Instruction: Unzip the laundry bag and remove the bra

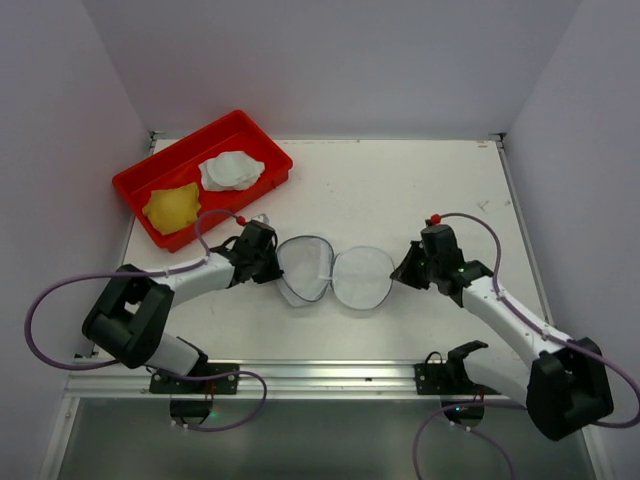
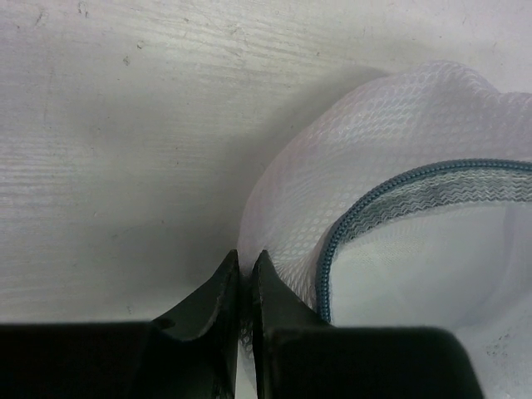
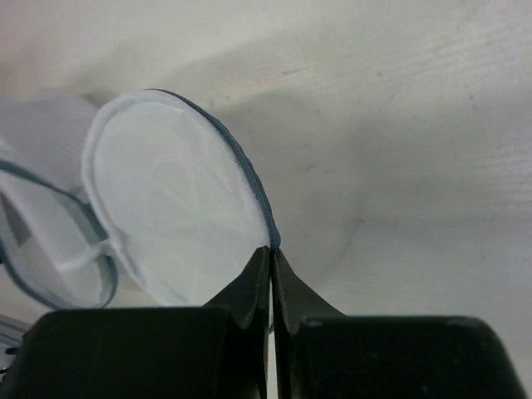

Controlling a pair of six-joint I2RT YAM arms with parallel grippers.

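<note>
The left claw (image 2: 245, 273) is pinched shut on the white mesh of the laundry bag (image 1: 305, 272), at the bag's 9 o'clock side; the right claw (image 3: 271, 259) is squeezed together on the blue-grey zip edge (image 3: 249, 187) of the round lid (image 1: 362, 278), at the lid's 3 o'clock side; the bag lies open in the middle of the table (image 1: 420, 180), its lid flat beside it, the two touching; far off at 10 o'clock sits a red tray (image 1: 130, 187) holding a yellow lump (image 1: 172, 206) and a white lump (image 1: 232, 170).
</note>
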